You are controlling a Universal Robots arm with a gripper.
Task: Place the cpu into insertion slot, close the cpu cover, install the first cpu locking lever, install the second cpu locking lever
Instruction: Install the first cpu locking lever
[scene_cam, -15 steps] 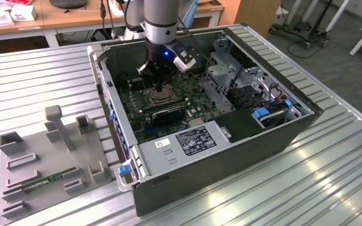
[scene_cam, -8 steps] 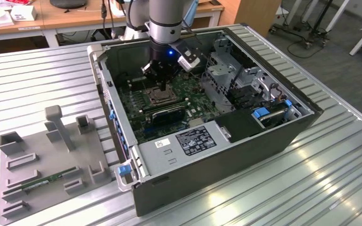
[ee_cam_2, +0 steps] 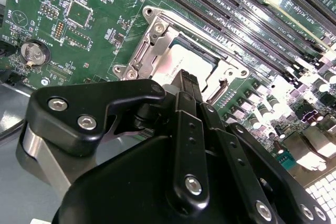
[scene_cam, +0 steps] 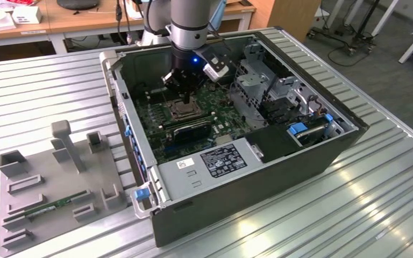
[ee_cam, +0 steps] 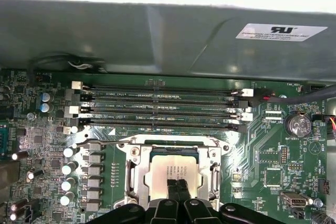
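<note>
Silver-tan metal of the cpu (ee_cam: 173, 167) shows seated in the slot (ee_cam: 173, 150) on the green motherboard (ee_cam: 273, 156), and the cover (ee_cam: 138, 172) looks folded down around it, so we judge the first two steps done. The end effector (ee_cam: 176, 186) stands over the chip, fingers pinched together on nothing, tips at the cpu's near edge. Whether the thin wire lever (ee_cam: 105, 143) is latched we cannot tell, so we count both levers as left.

End effector (ee_cam: 177, 183) hides part of cpu (ee_cam: 169, 165).
</note>
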